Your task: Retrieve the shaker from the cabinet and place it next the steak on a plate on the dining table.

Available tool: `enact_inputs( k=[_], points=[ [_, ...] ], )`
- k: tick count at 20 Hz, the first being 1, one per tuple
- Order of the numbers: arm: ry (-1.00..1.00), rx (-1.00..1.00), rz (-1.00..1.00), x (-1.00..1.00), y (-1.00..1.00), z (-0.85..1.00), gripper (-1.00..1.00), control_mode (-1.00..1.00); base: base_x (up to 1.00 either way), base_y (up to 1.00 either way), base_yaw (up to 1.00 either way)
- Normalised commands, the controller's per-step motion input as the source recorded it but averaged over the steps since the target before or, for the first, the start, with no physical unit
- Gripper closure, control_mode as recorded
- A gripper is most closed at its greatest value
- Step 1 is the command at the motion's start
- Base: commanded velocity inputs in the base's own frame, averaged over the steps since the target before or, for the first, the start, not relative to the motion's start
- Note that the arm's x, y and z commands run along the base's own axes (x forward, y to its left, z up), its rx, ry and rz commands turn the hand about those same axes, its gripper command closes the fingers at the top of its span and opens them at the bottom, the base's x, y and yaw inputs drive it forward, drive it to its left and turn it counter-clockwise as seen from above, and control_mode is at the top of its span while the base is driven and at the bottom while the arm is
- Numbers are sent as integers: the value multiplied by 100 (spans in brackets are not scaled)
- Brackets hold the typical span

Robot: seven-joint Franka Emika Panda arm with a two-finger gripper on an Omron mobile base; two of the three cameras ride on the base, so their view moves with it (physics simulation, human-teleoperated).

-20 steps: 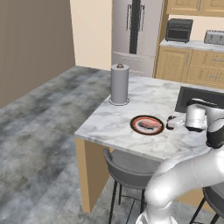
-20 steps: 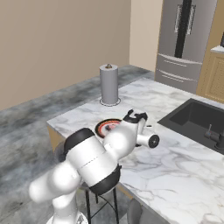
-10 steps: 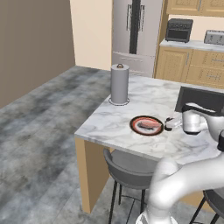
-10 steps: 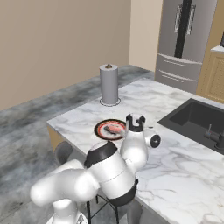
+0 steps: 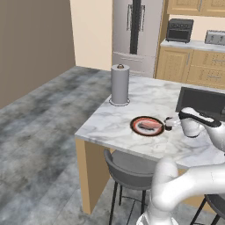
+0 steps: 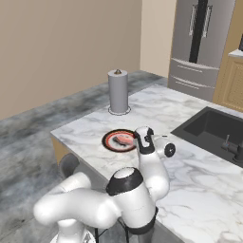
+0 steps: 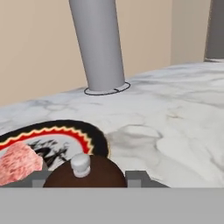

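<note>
Hand view: the shaker [image 7: 85,173] sits between the 2 fingertips [image 7: 139,178] of the tool [image 7: 86,178], its dark brown rounded body and small pale knob at the bottom of the frame. The tool is clamped on the shaker. Directly beyond it lies the plate [image 7: 89,136], dark rim with a red-and-yellow band, and the pink steak [image 7: 17,164] rests on the plate to the shaker's left. The shaker looks to be just beside the plate's rim; whether its base touches the desk [image 7: 175,122] cannot be told here.

Left base view: the tool [image 5: 170,123] holds the shaker [image 5: 168,125] immediately right of the plate [image 5: 147,125], low over the desk [image 5: 110,125].

Right base view: the plate [image 6: 118,140] lies near the desk's front edge [image 6: 78,142]. The paper-towel roll [image 6: 118,91] stands well apart, farther back. Bare marble surrounds the plate; the sink [image 6: 213,130] lies to the right.
</note>
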Motion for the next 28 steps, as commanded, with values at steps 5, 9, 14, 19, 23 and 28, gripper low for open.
enact_inputs(
  k=[5, 9, 14, 19, 23, 28],
  points=[
    [0, 0, 0, 4, -4, -28, 100, -100, 0, 0, 0],
    [0, 0, 0, 0, -7, -19, -100, -100, 0, 0, 0],
    [0, 0, 0, -12, -13, -3, -100, -100, 0, 0, 0],
    [0, 0, 0, -35, -19, 0, -100, -100, 0, 0, 0],
    [0, 0, 0, -34, -10, 0, -100, -100, 0, 0, 0],
    [0, -2, 3, -12, 3, 24, -100, -100, 0, 0, 0]
  ],
)
